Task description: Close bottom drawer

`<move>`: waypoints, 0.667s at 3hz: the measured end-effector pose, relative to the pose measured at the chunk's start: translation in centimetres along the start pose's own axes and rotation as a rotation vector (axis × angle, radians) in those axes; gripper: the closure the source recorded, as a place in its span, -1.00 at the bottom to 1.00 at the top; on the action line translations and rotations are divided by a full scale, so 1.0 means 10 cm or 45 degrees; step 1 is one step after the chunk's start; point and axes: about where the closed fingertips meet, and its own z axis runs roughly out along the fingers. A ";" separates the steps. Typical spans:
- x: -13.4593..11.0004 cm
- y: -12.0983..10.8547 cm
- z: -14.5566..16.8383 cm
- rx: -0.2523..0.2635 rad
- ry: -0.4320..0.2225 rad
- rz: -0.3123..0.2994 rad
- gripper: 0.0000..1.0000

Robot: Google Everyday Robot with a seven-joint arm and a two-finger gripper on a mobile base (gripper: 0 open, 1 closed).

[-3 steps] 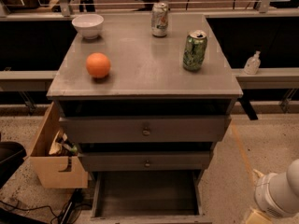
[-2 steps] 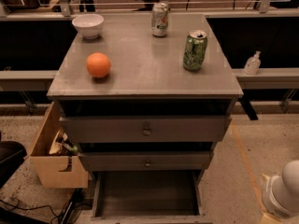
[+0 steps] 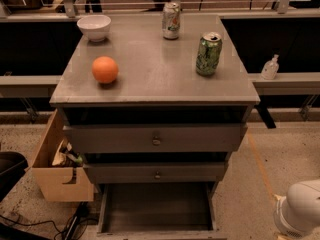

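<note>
Grey metal makes up the whole cabinet (image 3: 240,134), and its bottom drawer (image 3: 157,209) stands pulled far out, an empty tray lying to the left of the gripper (image 3: 299,213) and level with it. The drawer's front panel runs along the lower edge of the view, and its knob is cut off. Only the gripper's white rounded housing shows, low in the right corner, well apart from the drawer and touching nothing; I cannot tell whether it is spread or pressed together.

Up and left of the gripper, the middle drawer (image 3: 157,173) and the top drawer (image 3: 156,138) sit nearly flush, each with a small knob at its centre. Higher on the same side, the tabletop (image 3: 150,84) carries an orange (image 3: 105,69), a white bowl (image 3: 94,27), a green can (image 3: 208,53) and a second can (image 3: 171,20); none of them bears on the task. A cardboard box (image 3: 60,169) stands on the floor far to the left, beyond the cabinet.

The closing push has probably not yet begun. The gripper likely needs to swing left to the front panel and press it straight in.
</note>
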 end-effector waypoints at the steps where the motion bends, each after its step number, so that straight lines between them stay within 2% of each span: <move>1: 0.00 0.01 0.03 -0.001 0.003 -0.009 -1.00; 2: 0.01 0.01 0.04 -0.002 0.004 -0.010 -0.65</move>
